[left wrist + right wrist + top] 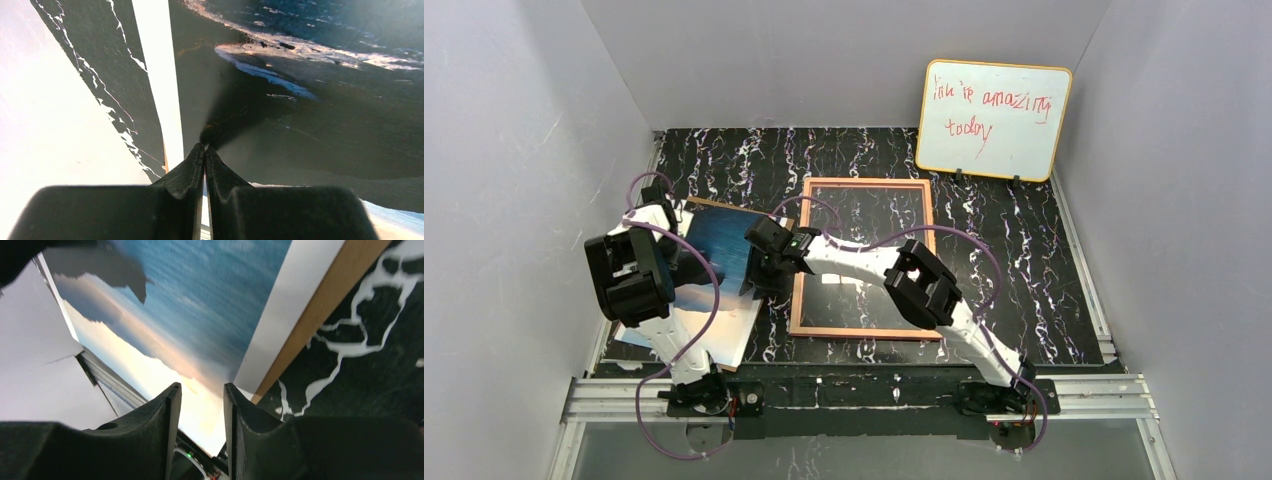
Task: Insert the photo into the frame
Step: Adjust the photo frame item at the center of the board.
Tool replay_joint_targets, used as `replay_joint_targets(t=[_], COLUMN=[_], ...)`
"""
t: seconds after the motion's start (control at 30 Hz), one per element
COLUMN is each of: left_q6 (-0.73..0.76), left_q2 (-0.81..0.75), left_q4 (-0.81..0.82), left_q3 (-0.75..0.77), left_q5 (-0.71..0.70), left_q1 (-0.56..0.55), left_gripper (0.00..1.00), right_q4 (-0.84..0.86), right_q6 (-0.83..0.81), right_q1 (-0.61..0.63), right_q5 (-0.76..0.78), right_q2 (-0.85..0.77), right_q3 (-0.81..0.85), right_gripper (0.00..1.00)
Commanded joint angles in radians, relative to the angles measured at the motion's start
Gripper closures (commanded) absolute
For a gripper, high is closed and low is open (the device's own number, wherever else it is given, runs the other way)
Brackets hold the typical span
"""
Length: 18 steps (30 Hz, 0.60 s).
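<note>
The photo (722, 250), blue sea with dark mountains and a pale sky, lies flat on the table at the left. My left gripper (690, 268) is shut over it near its left edge; the left wrist view shows the jaws (204, 150) closed with nothing between them. My right gripper (761, 272) is open at the photo's right edge, its fingers (170, 405) either side of the print's pale corner (200, 300). The pink frame (864, 183) lies flat in the middle, with marble showing through its pane.
A brown backing board (325, 300) with a white sheet on it lies under the photo at the left. A yellow-edged whiteboard (992, 120) with red writing leans on the back wall. Grey walls close in both sides. A metal rail (874, 395) runs along the near edge.
</note>
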Motion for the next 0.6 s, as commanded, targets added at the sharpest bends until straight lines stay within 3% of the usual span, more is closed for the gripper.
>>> replay_joint_targets(t=[0.0, 0.13, 0.4, 0.5, 0.57], left_q6=[-0.003, 0.007, -0.001, -0.003, -0.008], left_q2=[0.069, 0.079, 0.055, 0.067, 0.073], left_q4=[-0.054, -0.085, -0.248, -0.291, -0.292], left_q3=[-0.062, -0.059, 0.179, 0.303, 0.345], left_q5=[0.124, 0.159, 0.229, 0.234, 0.225], left_q1=[-0.002, -0.002, 0.034, 0.07, 0.092], left_gripper=[0.96, 0.97, 0.94, 0.87, 0.76], right_q4=[-0.12, -0.148, -0.183, -0.225, -0.235], right_q6=[-0.047, -0.065, -0.09, -0.103, -0.106], right_q1=[-0.008, -0.017, -0.031, -0.035, -0.047], right_q5=[0.072, 0.105, 0.113, 0.125, 0.12], right_q2=[0.06, 0.062, -0.042, -0.032, -0.017], right_q3=[0.122, 0.139, 0.098, 0.118, 0.118], right_gripper=[0.58, 0.61, 0.33, 0.3, 0.29])
